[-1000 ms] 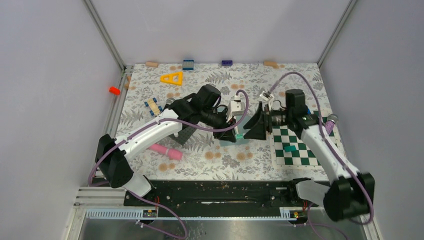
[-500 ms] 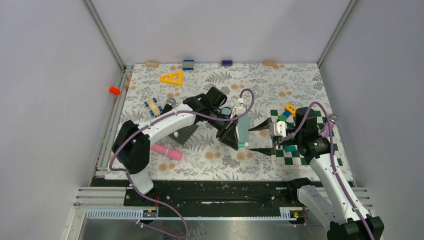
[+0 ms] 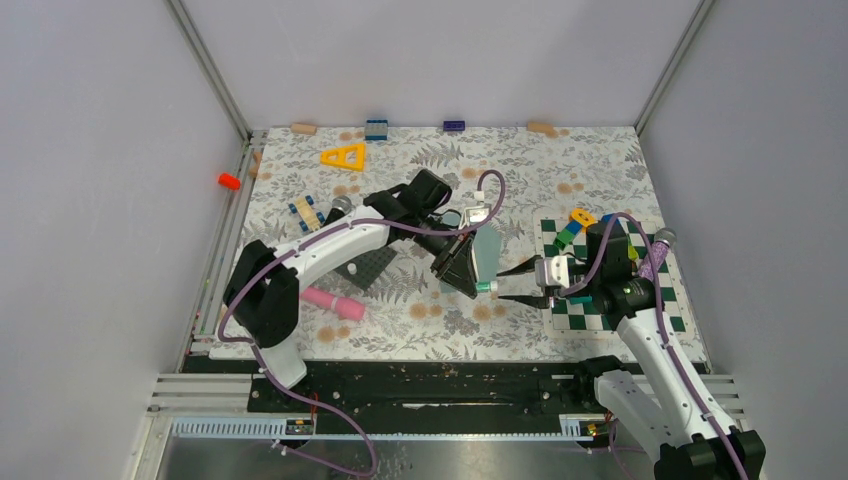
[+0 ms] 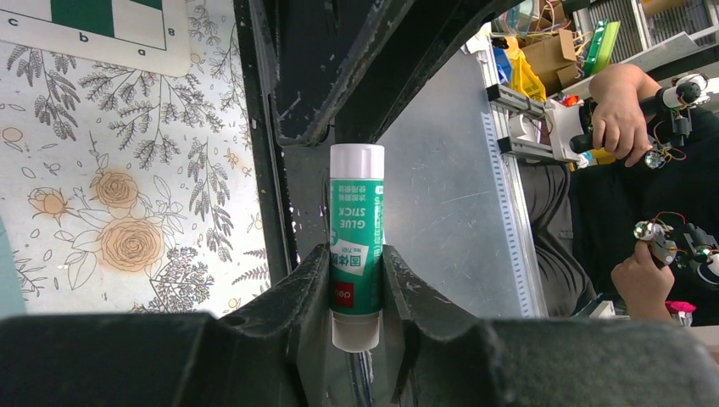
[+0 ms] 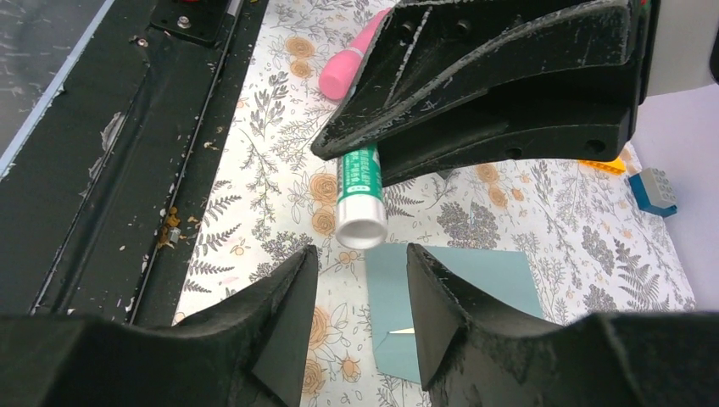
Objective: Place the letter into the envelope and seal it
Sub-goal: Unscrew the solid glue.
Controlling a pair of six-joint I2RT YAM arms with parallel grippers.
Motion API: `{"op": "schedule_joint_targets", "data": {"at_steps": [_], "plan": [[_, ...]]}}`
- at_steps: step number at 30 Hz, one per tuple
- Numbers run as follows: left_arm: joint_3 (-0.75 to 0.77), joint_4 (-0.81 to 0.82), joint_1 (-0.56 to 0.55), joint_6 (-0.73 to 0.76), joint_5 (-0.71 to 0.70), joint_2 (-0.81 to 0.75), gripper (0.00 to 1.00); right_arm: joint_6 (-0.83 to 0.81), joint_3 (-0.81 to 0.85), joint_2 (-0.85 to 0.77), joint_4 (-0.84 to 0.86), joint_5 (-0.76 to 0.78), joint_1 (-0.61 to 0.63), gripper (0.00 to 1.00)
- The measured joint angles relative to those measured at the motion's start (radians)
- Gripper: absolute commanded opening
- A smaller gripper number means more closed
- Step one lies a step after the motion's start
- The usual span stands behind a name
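Note:
My left gripper (image 3: 466, 274) (image 4: 356, 254) is shut on a green glue stick (image 4: 356, 229) with a white cap, held above the table and pointing toward the right arm. The stick's capped end (image 3: 481, 287) (image 5: 359, 191) hangs just in front of my right gripper (image 3: 503, 283) (image 5: 360, 254). That gripper is open, its fingers either side of the cap's line without touching it. The teal-grey envelope (image 3: 488, 250) (image 5: 475, 284) lies flat on the floral cloth below both grippers. A thin white sliver (image 5: 405, 331) shows at its seam; the letter is otherwise hidden.
A green chessboard mat (image 3: 600, 300) lies under the right arm, with coloured bricks (image 3: 572, 228) at its far corner. A dark grey mat (image 3: 372, 265) and a pink cylinder (image 3: 333, 302) lie under the left arm. A yellow triangle (image 3: 343, 156) and small blocks line the back edge.
The right gripper shifted only slightly, staying near the stick's cap with its jaws narrowing. The left arm turned the glue stick toward it.

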Motion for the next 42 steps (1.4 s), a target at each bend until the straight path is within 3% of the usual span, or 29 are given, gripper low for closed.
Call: {"op": "schedule_joint_targets", "data": {"at_steps": [20, 32, 37, 42], "plan": [[0.000, 0.012, 0.003, -0.017, 0.000, 0.019, 0.11, -0.021, 0.000, -0.001, -0.015, -0.021, 0.028, 0.50], [0.000, 0.006, 0.001, -0.017, -0.001, 0.023, 0.11, -0.029, 0.000, 0.003, -0.006, -0.018, 0.034, 0.19], [0.000, -0.002, 0.001, -0.014, -0.016, 0.023, 0.10, -0.008, 0.001, 0.014, -0.005, -0.016, 0.035, 0.15], [0.004, -0.031, -0.006, 0.025, -0.098, -0.003, 0.11, 0.130, 0.031, 0.079, -0.002, -0.006, 0.038, 0.13]]}}
